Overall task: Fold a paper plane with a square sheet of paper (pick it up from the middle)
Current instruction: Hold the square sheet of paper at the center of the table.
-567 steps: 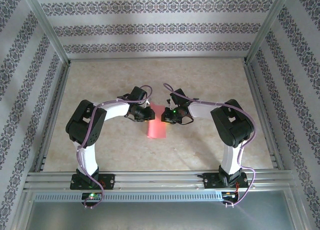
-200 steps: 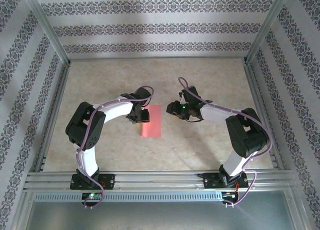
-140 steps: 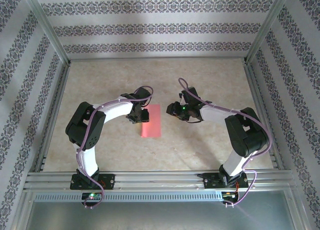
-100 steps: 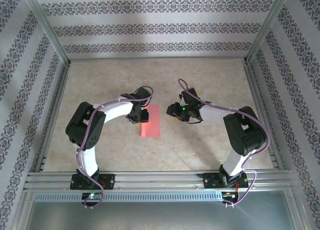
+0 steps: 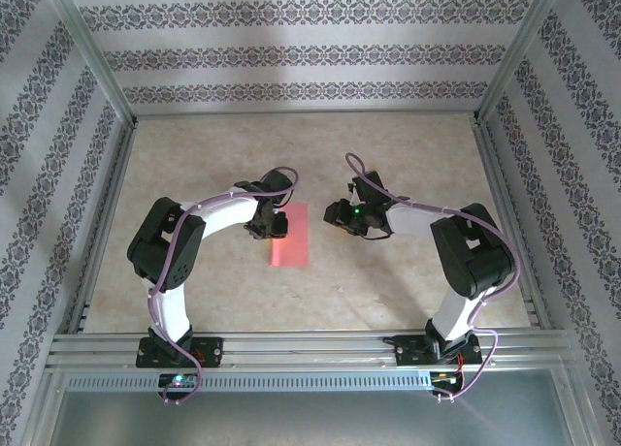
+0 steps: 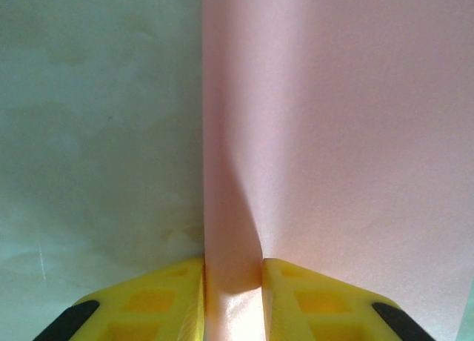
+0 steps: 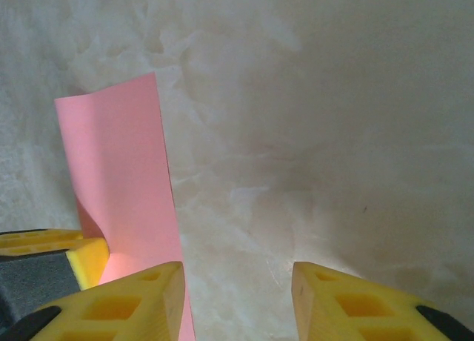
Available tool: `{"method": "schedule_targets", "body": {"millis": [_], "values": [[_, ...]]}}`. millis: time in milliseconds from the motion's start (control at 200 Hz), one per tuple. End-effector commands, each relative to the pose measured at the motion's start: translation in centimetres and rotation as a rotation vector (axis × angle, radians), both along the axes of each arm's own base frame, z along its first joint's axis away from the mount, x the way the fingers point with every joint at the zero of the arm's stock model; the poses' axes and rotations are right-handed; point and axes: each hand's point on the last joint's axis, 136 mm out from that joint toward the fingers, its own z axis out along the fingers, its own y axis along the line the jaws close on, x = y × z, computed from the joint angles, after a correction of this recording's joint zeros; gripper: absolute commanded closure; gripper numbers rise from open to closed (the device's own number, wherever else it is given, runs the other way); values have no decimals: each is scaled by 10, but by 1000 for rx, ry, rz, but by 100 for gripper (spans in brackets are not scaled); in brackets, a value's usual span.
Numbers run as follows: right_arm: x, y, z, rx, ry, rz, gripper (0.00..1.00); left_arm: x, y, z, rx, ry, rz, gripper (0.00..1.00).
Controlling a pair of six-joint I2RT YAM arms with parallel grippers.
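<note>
While elbow-out and low — left gripper astride edge of sheet

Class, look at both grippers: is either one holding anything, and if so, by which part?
The left gripper pinches the pink paper at its left long edge, puckering it up between the fingers. The right gripper is open and holds nothing.

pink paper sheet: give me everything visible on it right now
The salmon-pink sheet of paper is thin, matte and unmarked, showing as a narrow rectangle. It lies mostly flat on the beige marbled table, between the two arms. The left gripper pinches one long edge, buckling it into a low raised ridge. The right gripper stands open beside it, holding nothing.
</note>
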Motion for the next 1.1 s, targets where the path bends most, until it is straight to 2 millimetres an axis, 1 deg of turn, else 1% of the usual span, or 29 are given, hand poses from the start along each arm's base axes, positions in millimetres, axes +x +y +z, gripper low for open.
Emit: {"method": "schedule_targets", "body": {"millis": [0,130,185,270,375,450,610,859,1014,1094], "values": [[0,13,5,33,-18,61,59,-7,-3,0,-16,29,-41,75],[-6,36,16,46,-55,150,66,-5,-8,5,-64,21,-42,78],[-9,45,16,41,-57,178,68,-4,-9,6,-90,18,-36,79],[-13,51,10,29,-35,182,70,-2,-16,12,-155,6,-26,80],[-15,53,2,26,-6,173,71,0,-29,22,-246,-12,-21,80],[-16,54,0,28,6,175,71,0,-33,25,-282,-20,-15,80],[-18,57,-5,20,30,190,71,-1,-27,18,-283,-11,-3,79],[-19,56,-19,-8,74,191,72,-2,-23,16,-313,-6,7,76],[-21,56,-28,-24,102,192,72,-1,-24,22,-326,-17,1,73],[-23,55,-31,-32,111,192,72,-1,-24,28,-333,-24,-1,68]]}}
